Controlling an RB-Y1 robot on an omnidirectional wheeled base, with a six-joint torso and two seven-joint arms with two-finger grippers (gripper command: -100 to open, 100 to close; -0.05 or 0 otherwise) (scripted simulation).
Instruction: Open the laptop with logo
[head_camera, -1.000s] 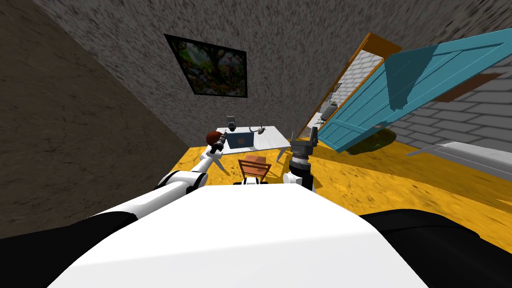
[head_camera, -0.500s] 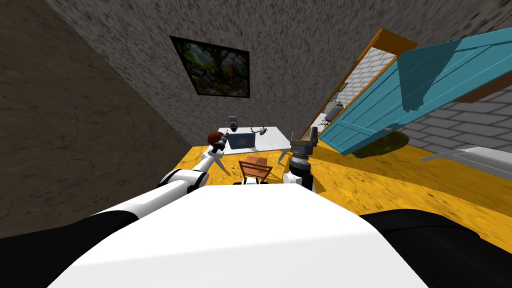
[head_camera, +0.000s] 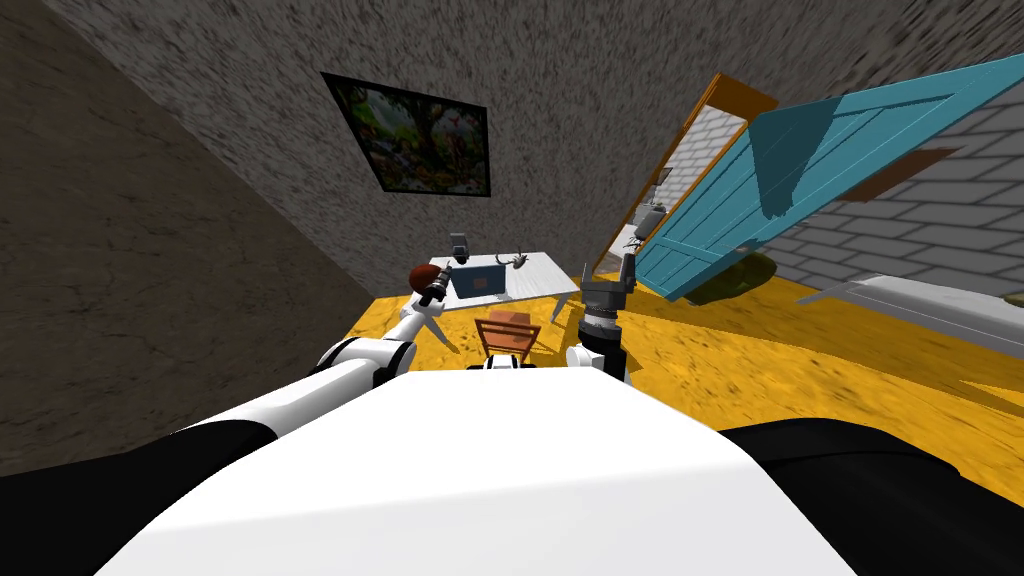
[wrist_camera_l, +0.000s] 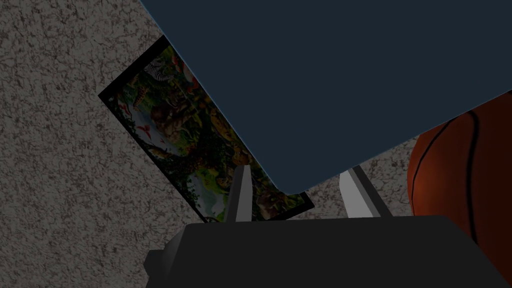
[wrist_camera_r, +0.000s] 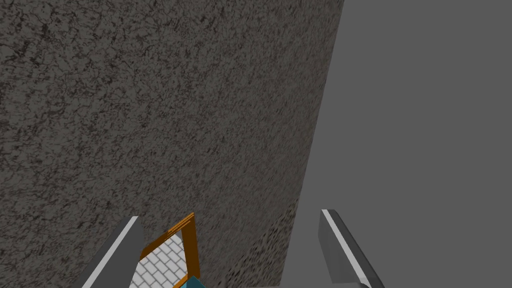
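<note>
Laptop (head_camera: 478, 282) sits on the near left part of the white table (head_camera: 545, 272), long axis left to right, its blue face with an orange-red logo patch turned toward me. Basketball (head_camera: 422, 275) just left of it. Left gripper (head_camera: 438, 288) at its near left corner, fingers parted, clasping nothing; brown chair (head_camera: 508, 335) stands nearer, before the table; right gripper (wrist_camera_r: 229, 215) raised to the right, spread wide.
</note>
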